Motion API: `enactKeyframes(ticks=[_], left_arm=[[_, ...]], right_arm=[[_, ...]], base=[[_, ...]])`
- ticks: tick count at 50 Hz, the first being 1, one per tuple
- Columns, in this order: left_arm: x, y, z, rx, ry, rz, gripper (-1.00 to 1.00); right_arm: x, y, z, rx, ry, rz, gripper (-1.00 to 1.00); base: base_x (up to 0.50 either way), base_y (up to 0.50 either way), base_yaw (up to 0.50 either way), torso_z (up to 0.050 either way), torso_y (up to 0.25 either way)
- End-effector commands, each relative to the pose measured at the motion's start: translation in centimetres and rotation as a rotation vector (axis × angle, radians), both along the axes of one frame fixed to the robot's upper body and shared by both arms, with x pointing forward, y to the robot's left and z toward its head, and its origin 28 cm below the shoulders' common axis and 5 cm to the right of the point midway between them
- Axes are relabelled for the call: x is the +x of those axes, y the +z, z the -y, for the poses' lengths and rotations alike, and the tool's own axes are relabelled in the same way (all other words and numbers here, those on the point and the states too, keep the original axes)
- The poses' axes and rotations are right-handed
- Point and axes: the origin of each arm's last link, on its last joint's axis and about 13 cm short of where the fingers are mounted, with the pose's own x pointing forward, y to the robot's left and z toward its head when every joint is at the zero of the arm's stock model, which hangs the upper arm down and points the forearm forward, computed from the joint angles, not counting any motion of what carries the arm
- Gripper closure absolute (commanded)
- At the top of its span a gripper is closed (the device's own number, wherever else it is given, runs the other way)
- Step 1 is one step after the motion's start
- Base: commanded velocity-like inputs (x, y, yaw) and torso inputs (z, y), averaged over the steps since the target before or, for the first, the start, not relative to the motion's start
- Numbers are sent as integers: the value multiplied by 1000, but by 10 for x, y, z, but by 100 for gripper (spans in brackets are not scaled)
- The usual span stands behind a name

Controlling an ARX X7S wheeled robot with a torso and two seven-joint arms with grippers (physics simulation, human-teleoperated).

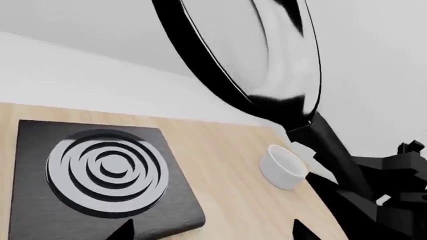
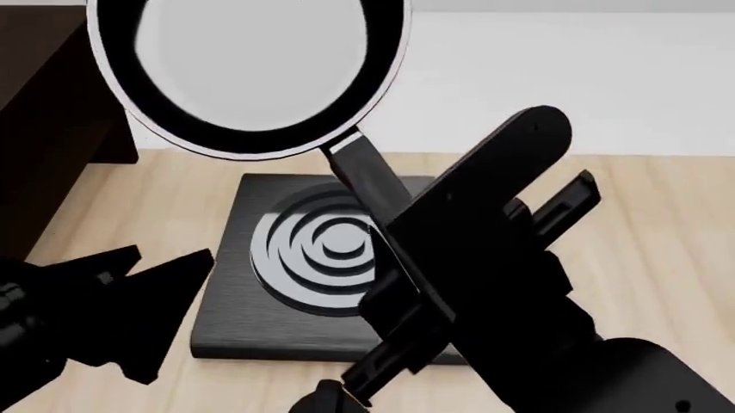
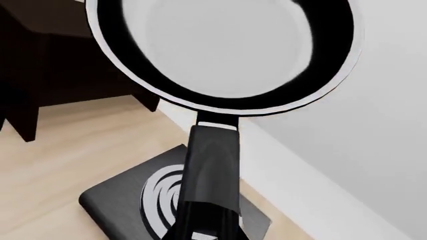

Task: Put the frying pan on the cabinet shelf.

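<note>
We hold the pan by its handle in our right gripper, fingers closed on the handle, and the pan is lifted in the air, well above the table. In the head view the pan is at 11 o'clock, with its pale inside turned to the camera. Directly under it lies the stove plate on the table. The dark cabinet stands at 9 o'clock, near the pan's edge, but we cannot see its shelf clearly. Our left gripper is low at 8 o'clock, fingers spread wide and holding nothing. A white cup stands on the table beside the plate.
</note>
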Motion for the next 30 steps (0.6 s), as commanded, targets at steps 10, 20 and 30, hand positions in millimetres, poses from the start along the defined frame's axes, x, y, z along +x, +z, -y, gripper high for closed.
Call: enactKeyframes(ticks=[10, 20, 30], left_arm=[[-14, 19, 15, -257, -134, -58, -100], [-6, 15, 25, -304, -125, -67, -100], [-6, 11, 30, -358, -147, -86, -100]], right_arm=[[-10, 5, -5, 35, -19, 114, 100], [-15, 0, -11, 36, 10, 117, 100], [-17, 0, -14, 45, 25, 130, 100]], base=[[0, 0, 0, 0, 2], [0, 0, 0, 1, 1], [0, 0, 0, 0, 1]])
